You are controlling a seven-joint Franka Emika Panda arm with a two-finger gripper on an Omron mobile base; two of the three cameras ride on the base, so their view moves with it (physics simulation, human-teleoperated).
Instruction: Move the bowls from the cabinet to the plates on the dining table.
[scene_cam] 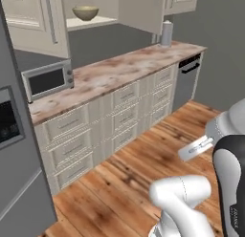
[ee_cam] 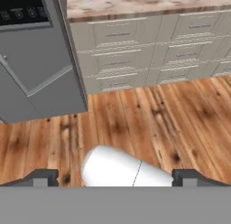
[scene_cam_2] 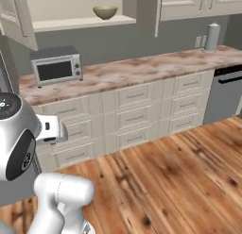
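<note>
The small olive-tan round bowl with a yellowish rim (scene_cam: 85, 12) is sitting on the plain beige shelf (scene_cam_2: 85, 23) inside the cream wall cabinet (scene_cam: 36, 21), whose doors are standing open. It is high up, well above the pink-brown marbled stone surface (scene_cam_2: 142, 68).

The bowl is probably hard, smooth and a bit slippery, and it could break if dropped. Pinching its rim on one side looks like the best hold.

The gripper (ee_cam: 115, 178) is pointing down at the wooden plank floor (ee_cam: 149, 114), far from the bowl. Its jaws are spread wide and holding nothing.

A grey toaster oven (scene_cam_2: 56, 64) is sitting on the surface below the shelf. The open door (scene_cam: 141, 11) is hanging near the bowl and could get bumped. A pale grey upright roll (scene_cam_2: 212, 37) is standing far along the surface.
</note>
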